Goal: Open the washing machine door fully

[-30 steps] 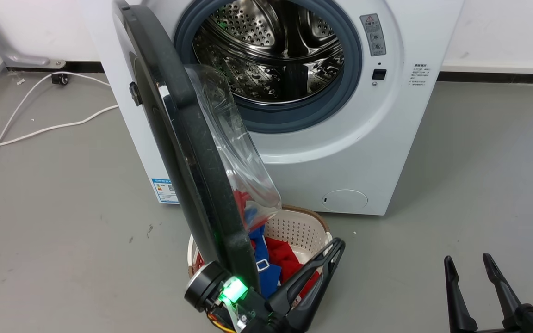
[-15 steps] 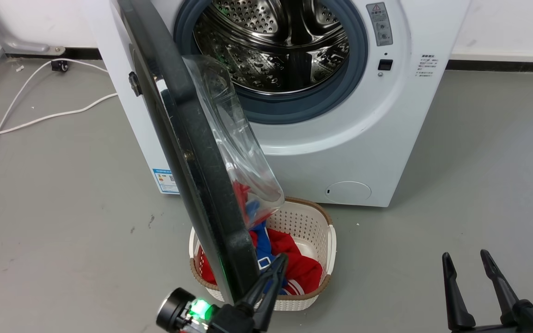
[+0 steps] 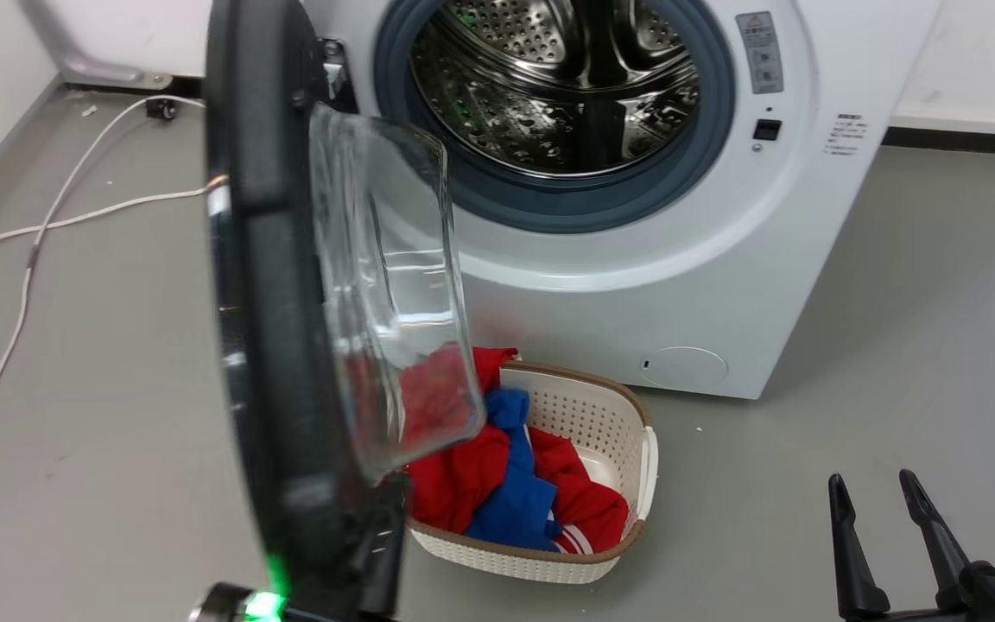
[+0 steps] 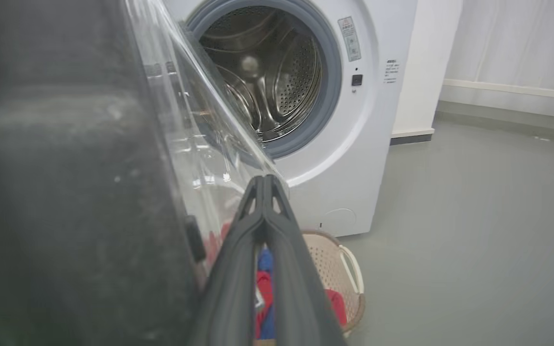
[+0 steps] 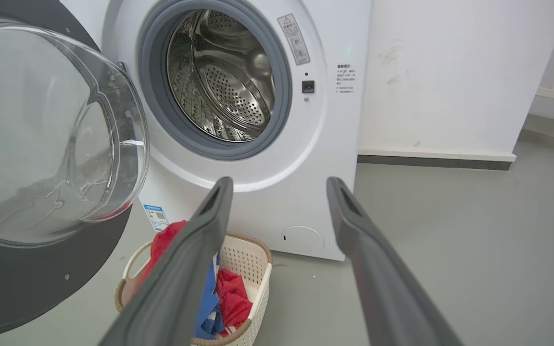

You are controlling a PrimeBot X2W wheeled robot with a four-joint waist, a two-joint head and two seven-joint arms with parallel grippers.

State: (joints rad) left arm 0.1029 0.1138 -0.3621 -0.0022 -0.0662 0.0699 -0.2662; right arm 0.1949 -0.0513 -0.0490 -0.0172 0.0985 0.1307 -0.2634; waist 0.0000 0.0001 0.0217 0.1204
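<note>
Closest in, the left end effector [image 4: 263, 182] has its fingers pressed together with nothing between them, tucked against the inner side of the washing machine door [image 3: 269, 302] near its free edge, right by the glass bowl [image 3: 385, 285]. The right end effector [image 3: 873, 488] hangs spread apart and empty, well off to the side. The door stands roughly square to the washing machine [image 3: 636, 285], so I'd say it's only partway open. My worry is that shut fingers pushing on slick glass or a curved rim could slide off, leaving the door short. The arm could also clip the basket [image 3: 627, 432] of red and blue clothes [image 3: 497, 484] just beside the door's lower edge. Further back there's the open steel drum [image 3: 558, 78], a plain grey floor [image 3: 895, 302], a white cable [image 3: 74, 216] trailing left and a white wall [image 5: 426, 72].
</note>
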